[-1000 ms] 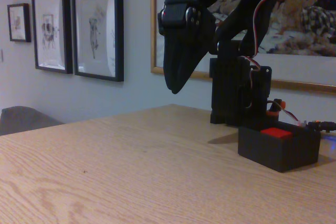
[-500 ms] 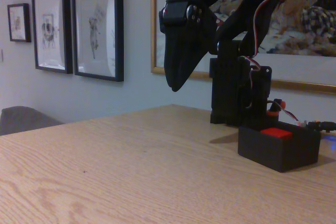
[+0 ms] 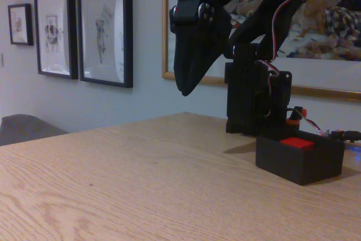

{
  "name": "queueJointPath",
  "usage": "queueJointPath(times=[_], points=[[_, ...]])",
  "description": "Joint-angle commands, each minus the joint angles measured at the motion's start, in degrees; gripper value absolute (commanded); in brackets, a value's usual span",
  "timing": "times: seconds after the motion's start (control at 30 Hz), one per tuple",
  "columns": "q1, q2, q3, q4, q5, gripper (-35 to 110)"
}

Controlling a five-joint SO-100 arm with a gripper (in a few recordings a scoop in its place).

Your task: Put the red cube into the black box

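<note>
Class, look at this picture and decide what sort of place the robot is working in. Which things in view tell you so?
Most likely a room in a home rather than a lab. Framed pictures hang on the wall, a large gilt-framed painting sits behind the arm, and the black box rests on a wood-grain table like a dining table.

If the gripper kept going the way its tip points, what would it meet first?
Probably the bare table: the gripper points down and slightly left, well left of the black box holding the red cube. Depth is unclear.
</note>
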Motion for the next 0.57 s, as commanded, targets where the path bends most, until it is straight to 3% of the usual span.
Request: queueJointPath(times=[0.0,0.53], points=[[0.79,1.23,0.79,0.26,-0.79,-2],[1.23,1.05,0.7,0.09,-1.14,-2]])
